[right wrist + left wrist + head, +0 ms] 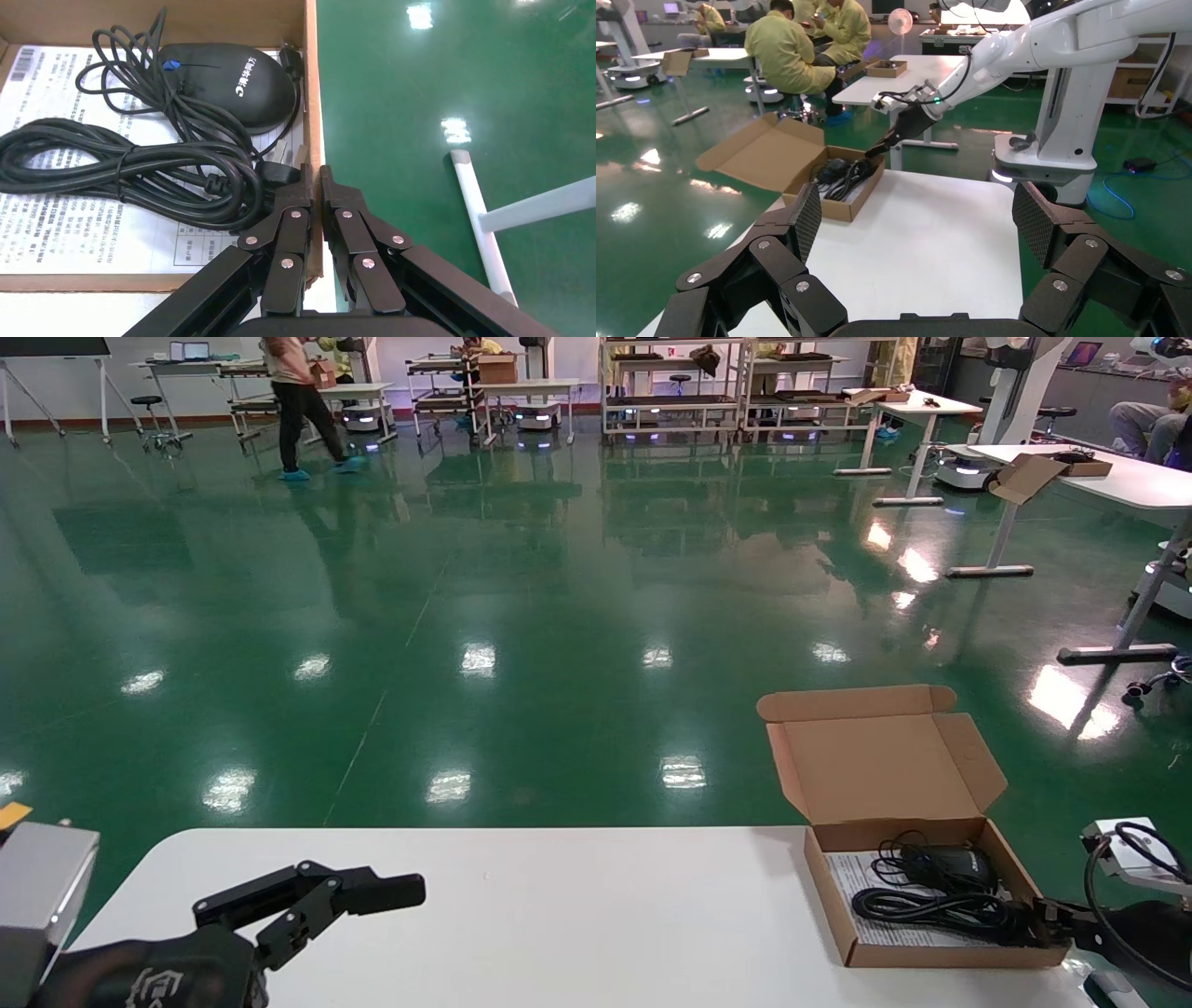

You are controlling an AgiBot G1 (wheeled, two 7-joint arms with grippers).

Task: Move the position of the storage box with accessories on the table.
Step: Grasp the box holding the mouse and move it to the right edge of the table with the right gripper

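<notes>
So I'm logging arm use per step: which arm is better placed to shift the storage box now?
The right. The right gripper is shut on the side wall of the storage box, one finger inside and one outside. The left gripper hangs open over the table, far from the box.

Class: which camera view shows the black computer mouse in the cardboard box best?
The right wrist view: the black computer mouse lies close and unobstructed, its printed logo showing. The head view shows it small, inside the brown cardboard storage box. The left wrist view shows only a distant dark shape among cables.
</notes>
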